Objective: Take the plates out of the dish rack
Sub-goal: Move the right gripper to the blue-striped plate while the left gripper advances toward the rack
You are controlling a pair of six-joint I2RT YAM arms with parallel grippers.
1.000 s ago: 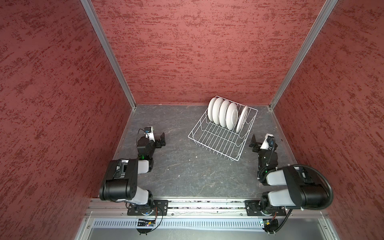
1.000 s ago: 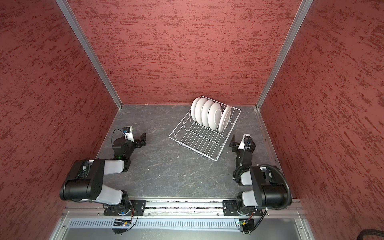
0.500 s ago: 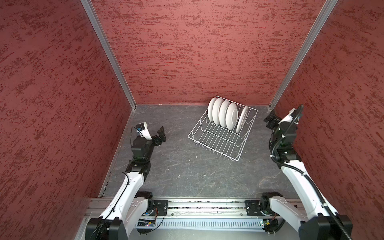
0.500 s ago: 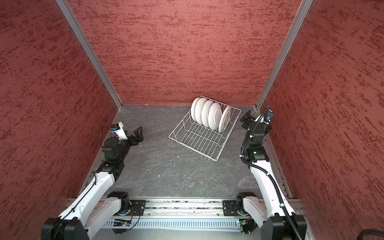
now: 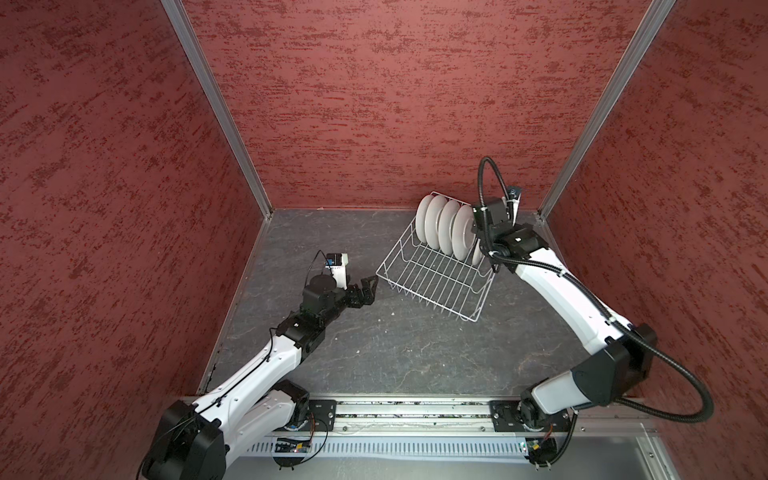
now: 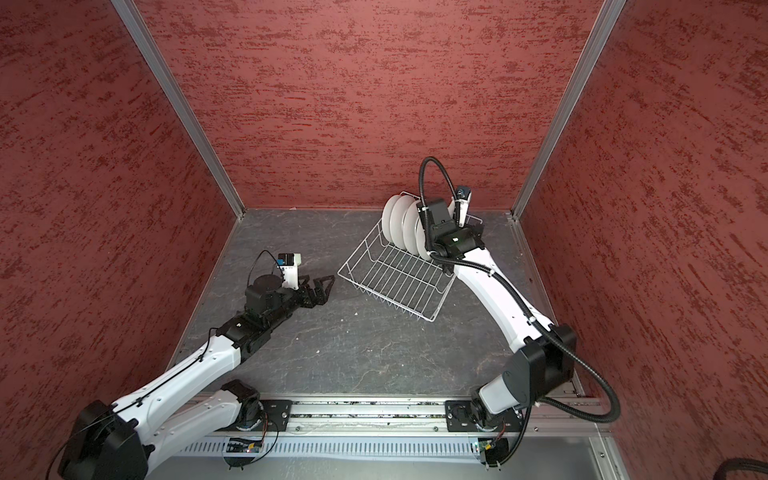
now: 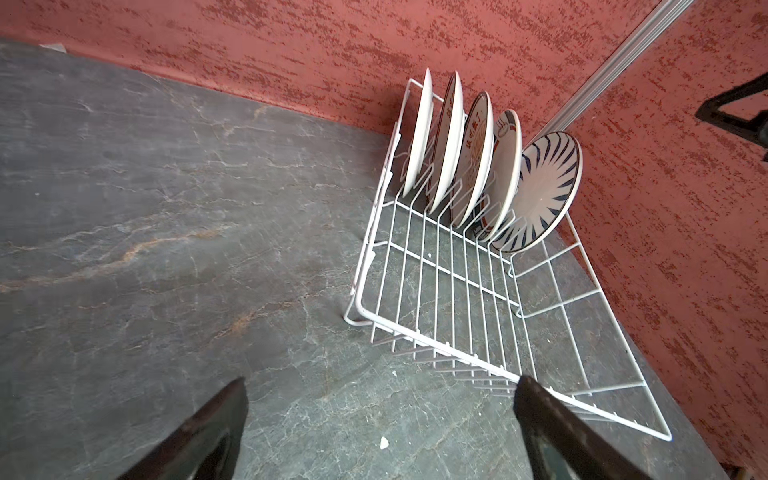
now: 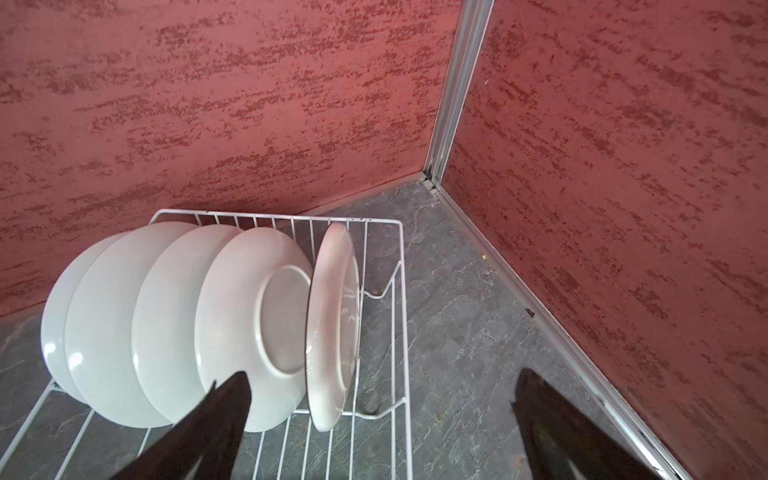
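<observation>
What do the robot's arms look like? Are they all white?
No. The left arm and right arm are white shells with black joints. A thick ribbed black hose loops along the right one only. The left gripper and right gripper have pointed black fingers.

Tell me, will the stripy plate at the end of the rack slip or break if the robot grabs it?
The stripy plate looks shiny and glazed, so it's probably slippery to pinch. It seems stiff ceramic: likely no bending, but it could chip or break if dropped. It stands on edge, tilted in the rack, so a push might tip or roll it.
</observation>
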